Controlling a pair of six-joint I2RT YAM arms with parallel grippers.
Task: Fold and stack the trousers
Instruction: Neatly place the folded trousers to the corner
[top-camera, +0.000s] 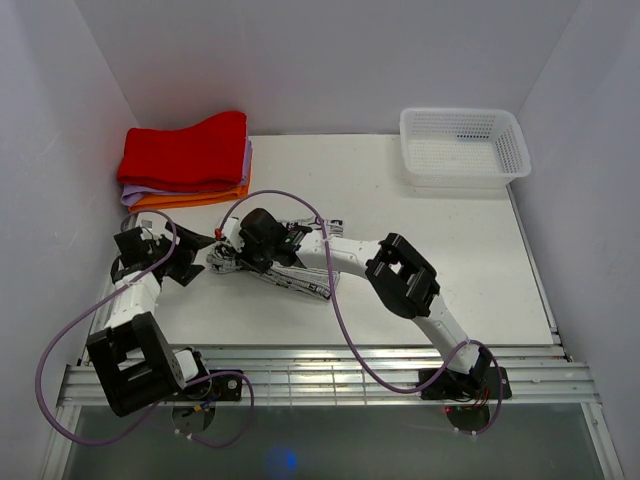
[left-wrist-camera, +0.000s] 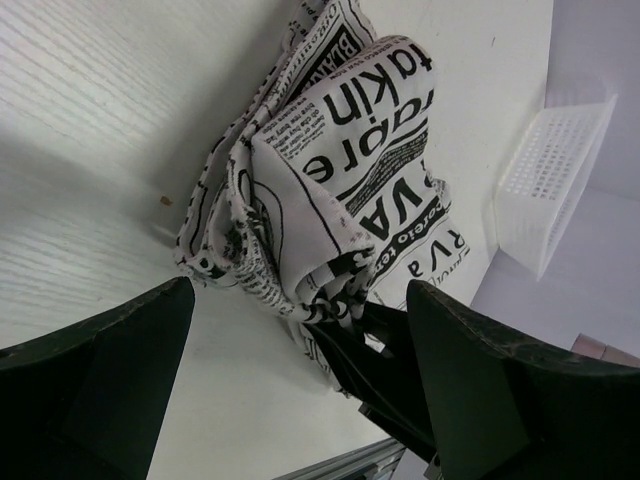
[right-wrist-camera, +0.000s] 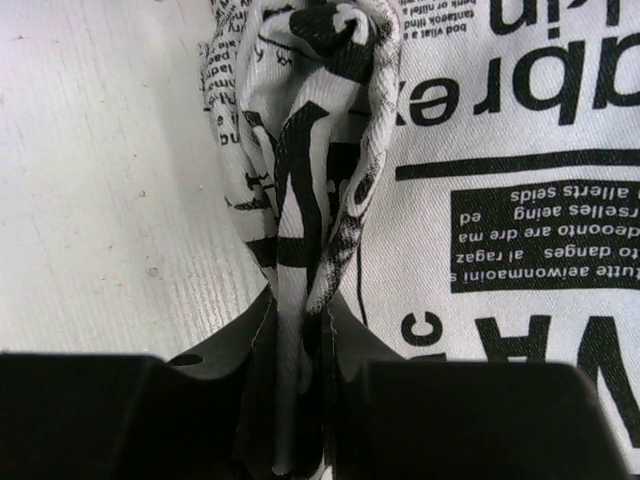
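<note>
Trousers (top-camera: 288, 279), bunched toward the left edge of the tabletop (top-camera: 430, 235), look soft, light and limp, so while the right tool (right-wrist-camera: 298, 335) clamps a thick fold, the left tool (left-wrist-camera: 300, 300), spread wide just beside them, should probably take a doubled edge.

Robot laboratory test cell. Plain white walls (top-camera: 330, 60) enclose a white table (top-camera: 480, 250) on three sides. A left arm (top-camera: 130, 355) and a right arm (top-camera: 400, 275) are mounted on an apparently aluminium rail frame (top-camera: 300, 372) at the near edge. Purple cables (top-camera: 275, 193) trail loose. A white basket (top-camera: 465, 145) and folded cloths (top-camera: 185, 160) lie at the far edge.
</note>
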